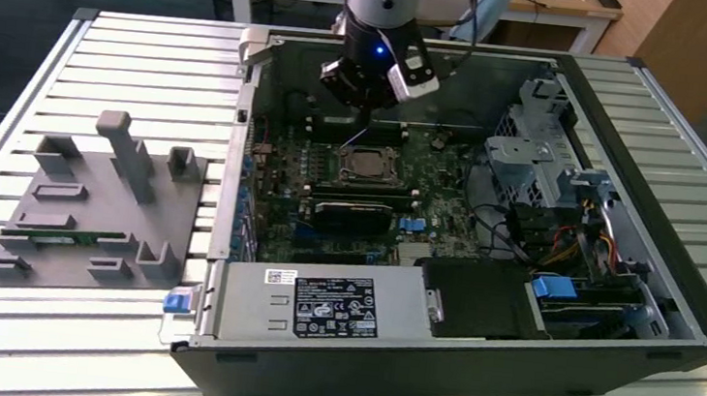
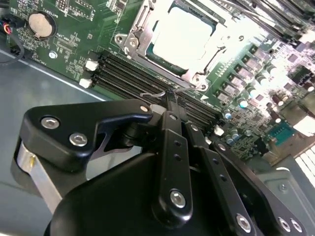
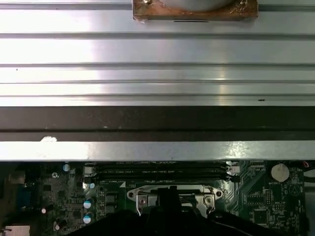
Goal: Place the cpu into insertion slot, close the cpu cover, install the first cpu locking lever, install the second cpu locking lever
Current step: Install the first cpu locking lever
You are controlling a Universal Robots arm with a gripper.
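Observation:
The cpu (image 2: pixel 184 34) shows its pale silver top inside the insertion slot (image 1: pixel 367 163) on the green board. Over it lies the cpu cover (image 2: pixel 197 73), a metal frame whose window leaves the chip's top visible. My gripper (image 2: pixel 170 101) hangs just beside the socket, over the memory slots, with its two black fingers pressed together on the hooked end of a thin wire cpu locking lever (image 2: pixel 153 93). In the exterior view the gripper (image 1: pixel 358 121) is above the socket's far side, and the lever (image 1: pixel 356 138) slants up to it. The gripper (image 3: pixel 167 196) also shows in the first wrist view, in front of the socket.
Long black memory slots (image 2: pixel 142 81) run beside the socket. A grey fixture block (image 1: pixel 93 202) stands at the exterior view's left, outside the case. Inside the case, a power supply (image 1: pixel 317 306) sits at the near side and a drive cage (image 1: pixel 551 168) at the exterior view's right.

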